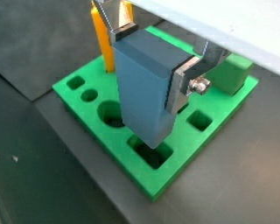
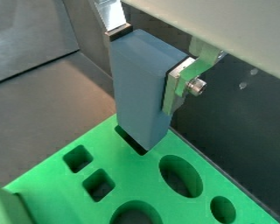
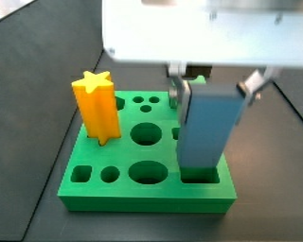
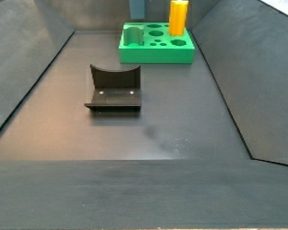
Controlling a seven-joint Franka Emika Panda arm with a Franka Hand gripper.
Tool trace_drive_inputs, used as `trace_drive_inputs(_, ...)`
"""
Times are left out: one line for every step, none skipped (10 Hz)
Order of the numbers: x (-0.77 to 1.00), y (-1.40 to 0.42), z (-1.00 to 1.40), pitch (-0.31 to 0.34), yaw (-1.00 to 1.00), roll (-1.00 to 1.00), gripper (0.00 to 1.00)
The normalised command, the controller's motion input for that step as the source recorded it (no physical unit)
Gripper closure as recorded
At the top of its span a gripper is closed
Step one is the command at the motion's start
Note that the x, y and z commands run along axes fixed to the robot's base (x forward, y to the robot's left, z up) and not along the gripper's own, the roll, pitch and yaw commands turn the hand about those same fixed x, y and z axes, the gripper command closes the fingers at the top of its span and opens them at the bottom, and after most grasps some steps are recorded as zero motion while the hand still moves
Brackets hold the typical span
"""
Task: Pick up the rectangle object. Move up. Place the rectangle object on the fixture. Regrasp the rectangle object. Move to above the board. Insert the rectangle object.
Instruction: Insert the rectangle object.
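Observation:
My gripper (image 1: pixel 154 61) is shut on the rectangle object (image 1: pixel 149 96), a slate-blue slab held upright by its upper end. Both also show in a wrist view, the gripper (image 2: pixel 149 59) and the block (image 2: pixel 140 96), and in a side view, the gripper (image 3: pixel 215 95) and the block (image 3: pixel 207 132). The block's lower end is just above a rectangular hole (image 3: pixel 200 175) near a corner of the green board (image 3: pixel 103 194), not yet in it. The board also shows in both wrist views (image 1: pixel 78 87) (image 2: pixel 60 179). The fixture (image 4: pixel 112 88) stands empty on the floor.
A yellow star prism (image 3: pixel 96 106) stands upright in the board, also seen in a wrist view (image 1: pixel 104 39). A green cube (image 1: pixel 233 74) sits at the board's corner beside the gripper. Dark sloped walls (image 4: pixel 39 72) surround the floor. The far board (image 4: pixel 158 54) shows without the gripper in a side view.

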Motion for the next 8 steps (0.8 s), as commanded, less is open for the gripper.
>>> trace_drive_inputs(0.15,-0.19,-0.35,0.000,0.09,0.01,1.00)
trace_drive_inputs(0.14,-0.13,-0.33,0.000,0.09,0.00,1.00)
trace_drive_inputs(0.16,-0.13,-0.33,0.000,0.09,0.00,1.00)
trace_drive_inputs(0.15,0.00,-0.19,0.000,0.12,0.00,1.00)
trace_drive_inputs(0.15,0.01,-0.10,0.027,0.09,0.00,1.00)
trace_drive_inputs(0.12,0.10,-0.07,0.044,0.07,0.00,1.00)
trace_drive_inputs(0.05,0.07,-0.10,0.041,0.11,0.01,1.00)
trace_drive_inputs(0.00,0.02,-0.13,0.029,0.10,0.03,1.00)
